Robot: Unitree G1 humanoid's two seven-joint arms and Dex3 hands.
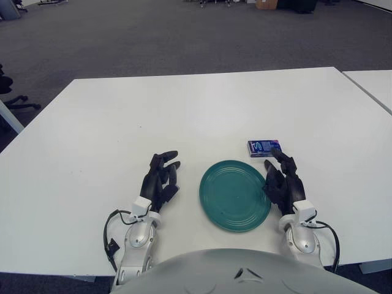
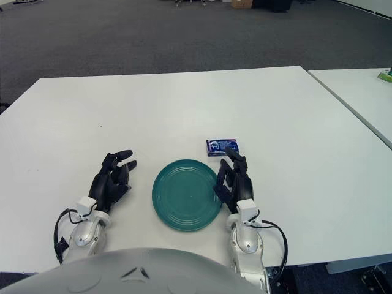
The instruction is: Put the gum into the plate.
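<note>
Progress: none visible. Small blue rectangular gum pack (image 1: 264, 147) lies on the white tabletop (image 1: 184, 110), just beyond the empty round teal plate (image 1: 234, 195) toward the right edge. Right hand (image 1: 283, 180), fingers relaxed and empty, rests just short of it; left hand (image 1: 160, 179) idles, unclenched, near the front edge. Grasp and transfer remain.

Bright, even overhead light — soft shadows, sharp focus.
</note>
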